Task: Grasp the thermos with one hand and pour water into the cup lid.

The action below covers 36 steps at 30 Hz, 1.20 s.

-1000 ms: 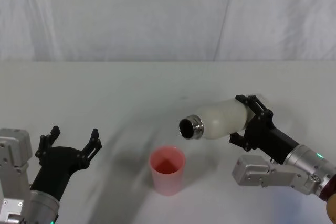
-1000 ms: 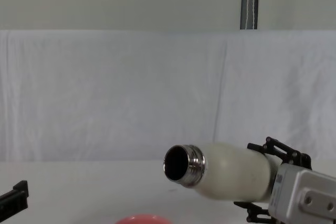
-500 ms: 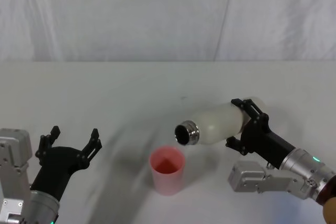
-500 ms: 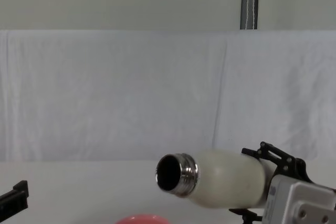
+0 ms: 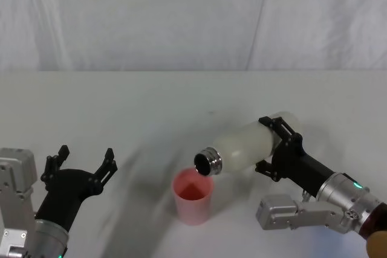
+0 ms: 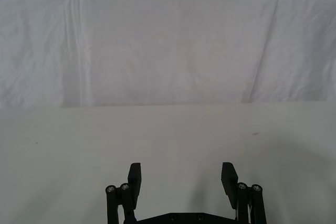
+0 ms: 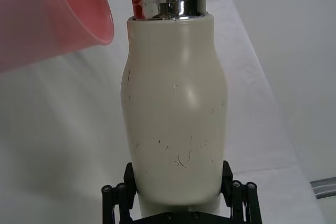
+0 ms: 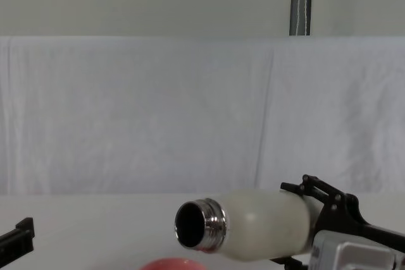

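Toward the near edge of the white surface (image 5: 151,101), a little right of its middle, the right gripper (image 5: 279,149) holds the thermos (image 5: 245,147) clear of the surface, tipped well over so that the open mouth points down and toward the left side. The black blocky fingers (image 7: 116,195) are clamped on either flank of the lower body, and the base of the bottle shows past them on the right. The thermos is matte cream-white with rounded shoulders and fine dark scuffs, ending in a shiny threaded steel neck; the bore looks dark, and whether any water is leaving it cannot be made out. The cup lid (image 5: 193,197) stands upright just below and beside that mouth, a translucent pink tapered cup with a smooth round rim. In the chest view only the curved top of its rim (image 8: 173,263) rises above the lower border. The left gripper (image 5: 80,162) hovers near the near-left corner, well apart from both things, fingers spread wide with nothing between them. A creased white cloth (image 5: 181,16) hangs behind the far edge.
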### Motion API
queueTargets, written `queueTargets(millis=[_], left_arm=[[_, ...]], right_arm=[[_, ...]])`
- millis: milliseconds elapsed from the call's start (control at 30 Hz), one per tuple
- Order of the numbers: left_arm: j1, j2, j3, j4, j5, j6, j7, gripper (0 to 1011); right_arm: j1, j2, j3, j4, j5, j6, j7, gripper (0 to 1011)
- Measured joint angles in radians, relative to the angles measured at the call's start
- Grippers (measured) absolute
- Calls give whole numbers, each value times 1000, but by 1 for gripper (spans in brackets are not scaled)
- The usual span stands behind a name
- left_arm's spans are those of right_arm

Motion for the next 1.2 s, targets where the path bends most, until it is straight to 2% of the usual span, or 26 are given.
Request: queueTargets(millis=[400, 1200], left_arm=[[0, 0, 0, 0, 0, 0, 0, 1001], [0, 0, 0, 0, 0, 0, 0, 1001]], right_arm=[[27, 1, -11, 10, -51, 22, -46, 956], [34, 10, -46, -8, -82, 23, -54, 956]])
